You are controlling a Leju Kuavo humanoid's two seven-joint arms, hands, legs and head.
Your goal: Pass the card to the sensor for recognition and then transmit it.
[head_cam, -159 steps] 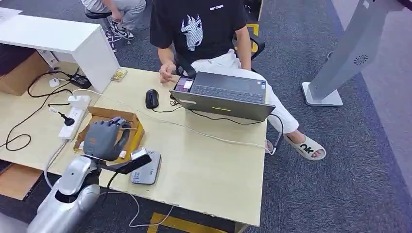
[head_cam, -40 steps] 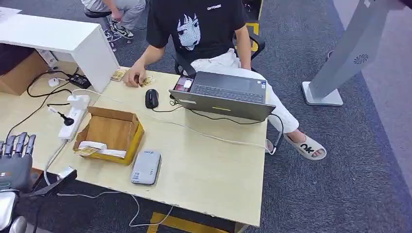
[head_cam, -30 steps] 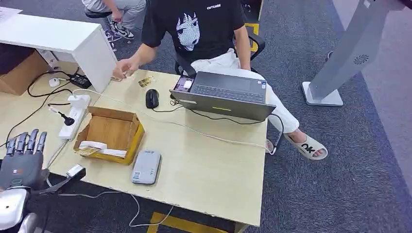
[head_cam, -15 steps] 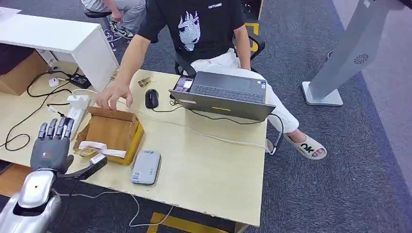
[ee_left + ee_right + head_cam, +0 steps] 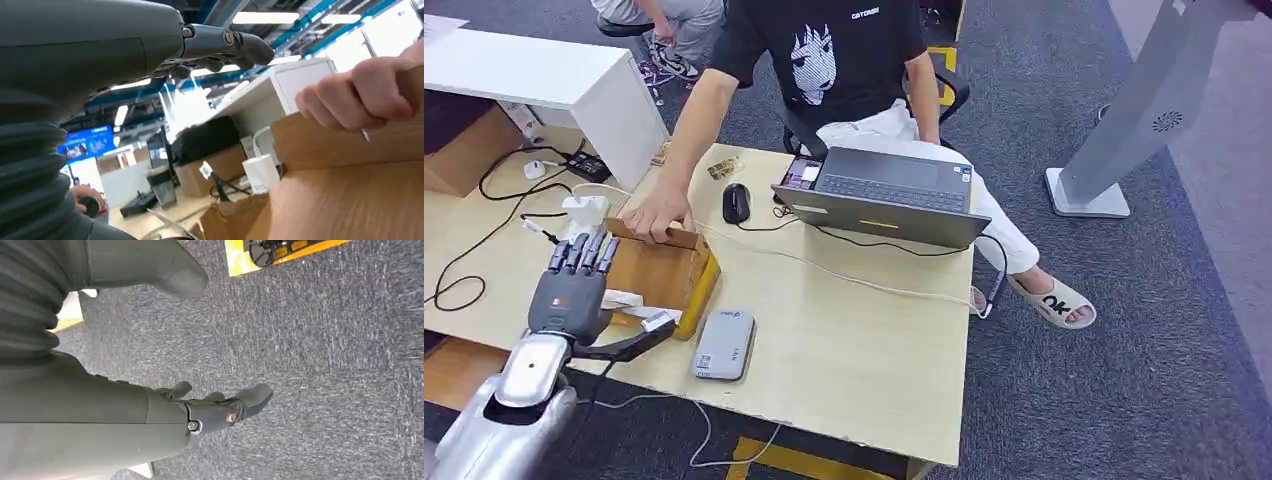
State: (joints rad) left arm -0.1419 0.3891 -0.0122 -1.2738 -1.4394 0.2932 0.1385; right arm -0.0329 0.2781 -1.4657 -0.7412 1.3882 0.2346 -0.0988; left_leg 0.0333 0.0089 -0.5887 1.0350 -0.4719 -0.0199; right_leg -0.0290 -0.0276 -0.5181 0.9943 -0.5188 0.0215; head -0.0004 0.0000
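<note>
Left hand: the left hand (image 5: 574, 290) hovered over the near-left corner of the cardboard box (image 5: 676, 276), released, fingers straight and together, thumb close beside the palm; it held nothing. In the left wrist view the left hand (image 5: 125, 47) showed the same flat, empty palm above the box wall (image 5: 350, 200).
Right hand: the right hand (image 5: 150, 410) hung over grey carpet, fingers loosely extended, grasping nothing.
Card: no card lay beside the thumb tip of the left hand.
Sensor: the grey sensor (image 5: 725, 344) lay flat on the table (image 5: 854, 350), to the right of the box, well away from the thumb.
Person's hand: a person's hand (image 5: 655, 214) gripped the far rim of the box, just beyond the robot's fingertips, apart from them; in the left wrist view the person's hand (image 5: 365, 92) curled over the cardboard edge.
Farther off: a black mouse (image 5: 737, 203) and an open laptop (image 5: 889, 195) sat well beyond the hand.
</note>
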